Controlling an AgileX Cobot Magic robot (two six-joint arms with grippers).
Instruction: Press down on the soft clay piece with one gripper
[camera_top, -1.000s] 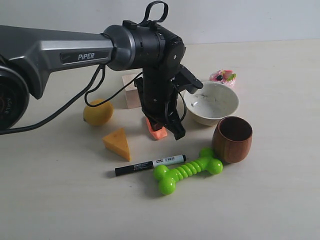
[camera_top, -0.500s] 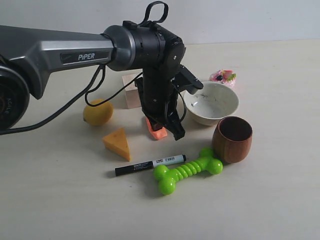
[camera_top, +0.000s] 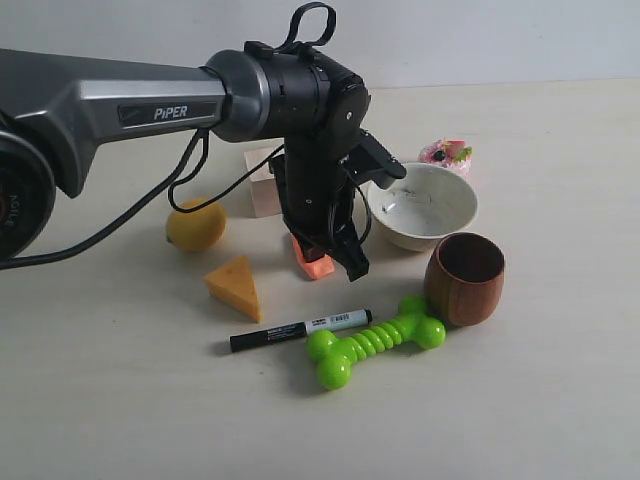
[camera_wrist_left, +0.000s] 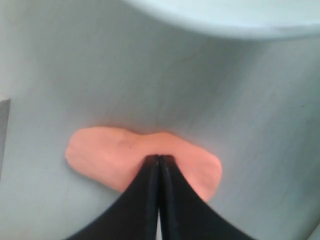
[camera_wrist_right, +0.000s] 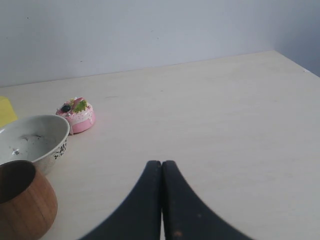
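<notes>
Resting flat on the pale worktop (camera_top: 560, 390) near the middle of the scene was the soft clay piece (camera_wrist_left: 110, 155), a matte salmon-orange oblong lump with rounded, uneven edges. The left tool (camera_wrist_left: 160, 160), a black two-fingered claw, had its fingers drawn tight together with no gap between them. Their joined tips touched the clay's upper surface and gripped nothing. The tool pointed steeply down from a dark grey arm marked "PiPER", which reached in from the left and hid much of the clay in the exterior view.

A pale wooden block (camera_top: 262, 185) stood just beyond the clay on its far left. A lemon (camera_top: 196, 226) sat further left. A yellow-orange cheese wedge (camera_top: 236, 287) lay to the near left of the clay. Nearer still lay a black marker (camera_top: 300, 330), beside a bright green bone-shaped toy (camera_top: 375, 342). To the right of the clay stood a white bowl (camera_top: 425, 208). A brown wooden cup (camera_top: 465, 280) stood upright on the bowl's near side. A small pink cake toy (camera_top: 446, 154) sat on the bowl's far side.

The right tool (camera_wrist_right: 161, 165) showed only in its own wrist view. Its fingers were closed against each other and held nothing. It sat over bare worktop to the right of the bowl, cup and cake toy.
</notes>
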